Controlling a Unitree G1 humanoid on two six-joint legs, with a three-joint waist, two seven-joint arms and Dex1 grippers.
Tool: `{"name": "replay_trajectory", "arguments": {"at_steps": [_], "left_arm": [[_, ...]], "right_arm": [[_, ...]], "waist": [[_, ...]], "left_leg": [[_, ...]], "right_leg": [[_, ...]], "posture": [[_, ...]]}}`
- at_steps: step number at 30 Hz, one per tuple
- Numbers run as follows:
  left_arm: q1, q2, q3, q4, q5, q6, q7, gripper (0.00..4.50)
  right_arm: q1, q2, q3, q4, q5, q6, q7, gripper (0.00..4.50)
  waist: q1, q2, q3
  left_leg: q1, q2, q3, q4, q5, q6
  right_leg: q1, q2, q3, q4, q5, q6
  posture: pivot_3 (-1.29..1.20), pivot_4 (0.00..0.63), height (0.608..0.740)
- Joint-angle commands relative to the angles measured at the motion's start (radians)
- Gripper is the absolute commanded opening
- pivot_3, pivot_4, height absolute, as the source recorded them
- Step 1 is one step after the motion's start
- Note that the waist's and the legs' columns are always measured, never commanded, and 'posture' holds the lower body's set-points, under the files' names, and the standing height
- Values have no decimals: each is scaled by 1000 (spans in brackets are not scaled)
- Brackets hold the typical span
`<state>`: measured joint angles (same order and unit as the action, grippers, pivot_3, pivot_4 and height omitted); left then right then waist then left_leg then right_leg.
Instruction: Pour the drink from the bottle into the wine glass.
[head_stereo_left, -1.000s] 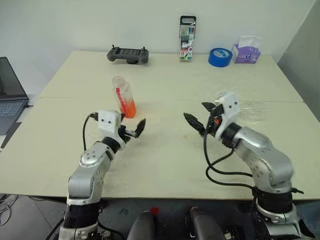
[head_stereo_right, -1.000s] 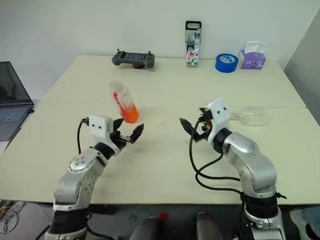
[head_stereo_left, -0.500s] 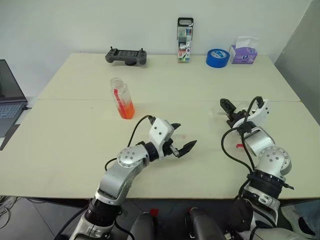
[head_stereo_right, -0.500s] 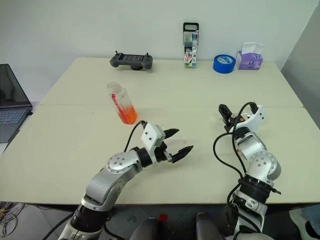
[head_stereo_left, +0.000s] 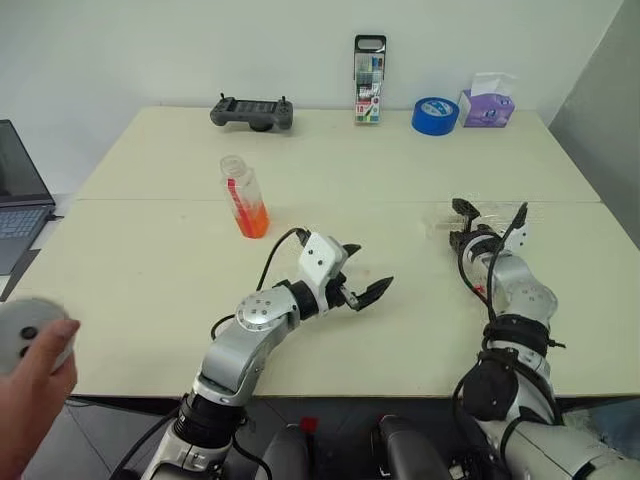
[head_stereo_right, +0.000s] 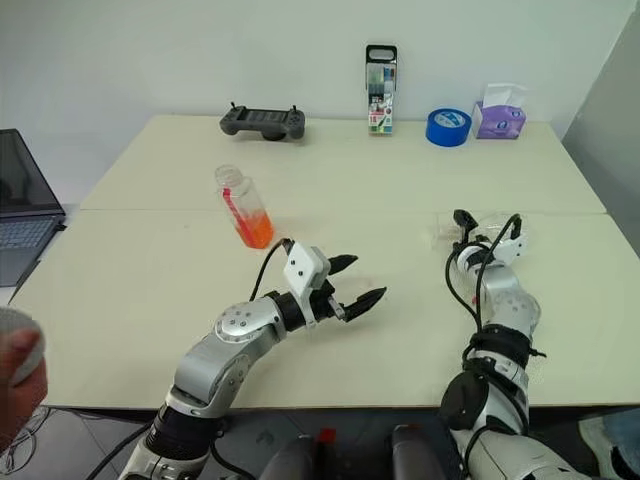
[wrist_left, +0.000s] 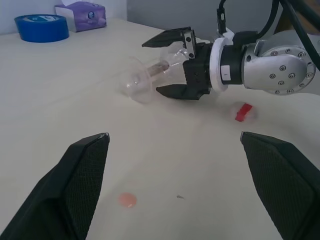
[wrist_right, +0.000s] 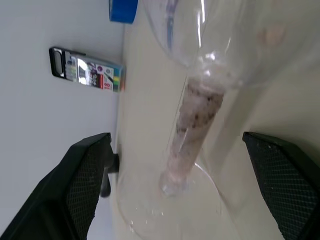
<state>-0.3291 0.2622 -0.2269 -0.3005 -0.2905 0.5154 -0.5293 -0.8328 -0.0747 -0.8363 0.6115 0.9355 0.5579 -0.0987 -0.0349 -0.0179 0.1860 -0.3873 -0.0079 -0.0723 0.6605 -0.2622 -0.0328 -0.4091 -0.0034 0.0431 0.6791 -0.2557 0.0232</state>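
Observation:
The bottle (head_stereo_left: 245, 197) stands uncapped left of centre, with the orange-red drink (head_stereo_left: 254, 221) low inside it. On its side at the right lies the wine glass (wrist_left: 137, 82), its foot toward the table's middle. My right gripper (wrist_left: 163, 64) is open, one finger on each side of the stem (wrist_right: 197, 115) and neither touching it. In the head view that gripper (head_stereo_left: 458, 225) is at the glass. My left gripper (head_stereo_left: 366, 270) hangs open and empty over the table's middle, well right of the bottle.
A small red piece (wrist_left: 243, 111) lies by my right wrist, and an orange spot (wrist_left: 126, 200) marks the table. Along the far edge stand a controller (head_stereo_left: 252, 110), a marker case (head_stereo_left: 369, 78), blue tape (head_stereo_left: 437, 115) and a tissue box (head_stereo_left: 488, 103). A person's hand (head_stereo_left: 35, 365) holds a round device.
My left gripper swung right, away from the bottle. My right gripper rolled and reached forward to straddle the lying glass's stem. A person's hand came in at the lower left.

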Motion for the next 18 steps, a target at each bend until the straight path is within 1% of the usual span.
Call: {"name": "replay_trajectory", "arguments": {"at_steps": [1,3,4,7,9,11,12,14,16,18], "left_arm": [[-24,-10,33,2,-11,1,12,4500],[-28,-9,36,6,-10,0,9,4500],[-30,-7,36,9,-8,-3,6,4500],[-40,-5,53,30,-10,0,7,4500],[-47,-4,69,47,-8,-6,12,4500],[-53,-9,92,61,2,-28,35,4500],[-56,-13,104,67,2,-29,46,4500],[-57,-2,121,74,1,-33,42,4500],[-43,24,160,67,-19,-31,22,4500],[-4,67,209,26,-67,-17,-20,4500]], "right_arm": [[-35,-43,5,127,-22,-111,62,3594],[-52,-59,8,188,-35,-162,71,2840],[-58,-65,6,209,-36,-183,67,2544],[-60,-67,11,189,-31,-205,58,1428],[-32,-43,58,68,-40,-172,47,814],[14,-9,142,-126,-54,-134,51,291],[36,4,182,-216,-56,-117,51,264],[92,4,335,-426,-100,-65,98,264],[141,-22,535,-585,-216,-53,163,264],[167,-50,729,-650,-367,-95,226,264]], "waist": [[0,0,0],[0,0,0],[0,0,0],[2,0,0],[2,0,0],[3,1,0],[3,1,1],[2,3,1],[-3,4,2],[-19,5,2]], "left_leg": [[0,0,0,0,0,0],[0,0,0,0,0,0],[0,0,1,0,0,0],[0,0,0,0,0,0],[0,0,0,0,0,0],[1,0,0,0,0,0],[0,0,-1,-1,0,0],[-4,1,-2,0,0,0],[-10,1,-2,0,0,0],[-10,2,-2,0,0,0]], "right_leg": [[0,0,0,0,0,0],[0,0,0,-1,0,0],[0,0,1,-1,0,0],[1,0,1,-1,0,0],[1,0,1,-1,0,0],[1,0,1,-1,0,0],[1,0,0,-1,0,0],[-3,0,0,0,0,0],[-10,0,1,2,0,0],[-13,0,3,3,0,0]], "posture": [[0,150,740],[0,150,740],[0,150,740],[0,150,740],[0,150,740],[0,150,740],[0,150,740],[0,150,740],[0,150,740],[0,150,740]]}}
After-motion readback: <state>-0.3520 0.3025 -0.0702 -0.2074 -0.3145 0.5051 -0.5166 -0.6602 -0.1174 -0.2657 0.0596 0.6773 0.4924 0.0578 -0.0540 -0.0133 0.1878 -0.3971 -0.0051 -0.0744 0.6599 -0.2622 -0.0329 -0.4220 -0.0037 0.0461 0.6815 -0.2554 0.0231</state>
